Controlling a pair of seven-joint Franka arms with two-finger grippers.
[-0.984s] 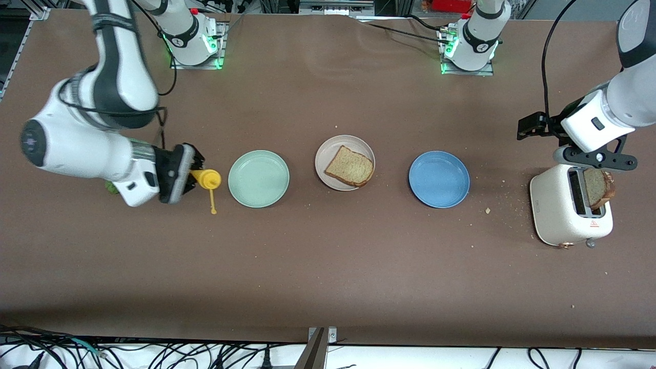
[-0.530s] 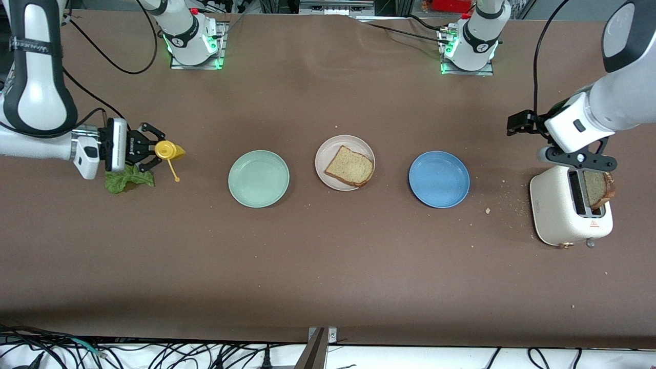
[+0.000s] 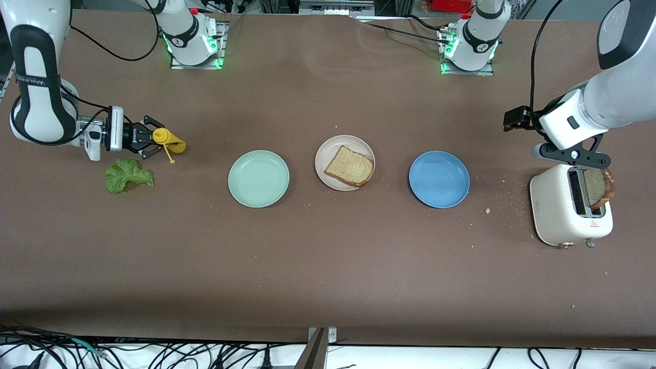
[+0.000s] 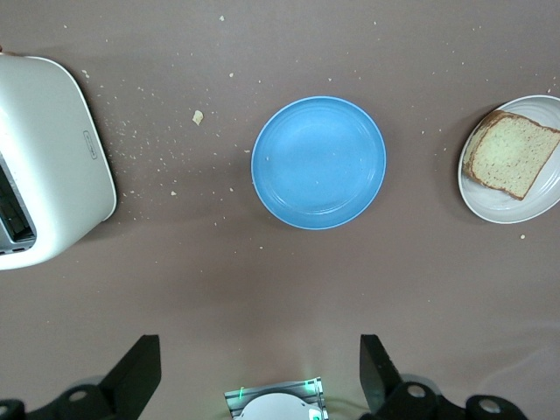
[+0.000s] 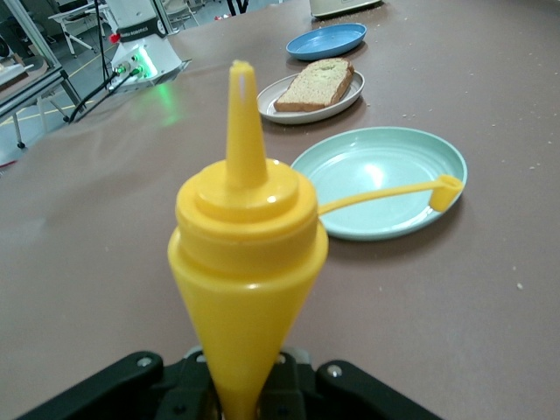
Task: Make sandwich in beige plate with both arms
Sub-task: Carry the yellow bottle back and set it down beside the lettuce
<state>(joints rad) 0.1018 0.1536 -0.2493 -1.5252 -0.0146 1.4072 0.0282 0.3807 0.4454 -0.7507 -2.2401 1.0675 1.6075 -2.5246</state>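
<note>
A tan bread slice (image 3: pixel 349 166) lies on the beige plate (image 3: pixel 328 148) at mid-table. A second slice (image 3: pixel 599 187) stands in one slot of the white toaster (image 3: pixel 556 210). My left gripper (image 3: pixel 571 155) hovers open over the toaster with nothing between its fingers (image 4: pixel 136 376). The ruffled green lettuce leaf (image 3: pixel 127 174) lies flat on the table at the right arm's end. Just above the table beside the leaf, my right gripper (image 3: pixel 148 137) is shut on a yellow squeeze bottle (image 3: pixel 169 141), held tilted with its nozzle (image 5: pixel 241 114) pointing up.
A mint-green plate (image 3: pixel 259 178) sits between the lettuce and the beige plate. A blue plate (image 3: pixel 439 179) sits between the beige plate and the toaster. Crumbs are scattered near the toaster. The bottle's cap (image 5: pixel 448 188) dangles on its strap.
My right gripper drew the yellow bottle away from the mint-green plate toward its own end of the table, uncovering the lettuce. The left gripper shifted slightly over the toaster.
</note>
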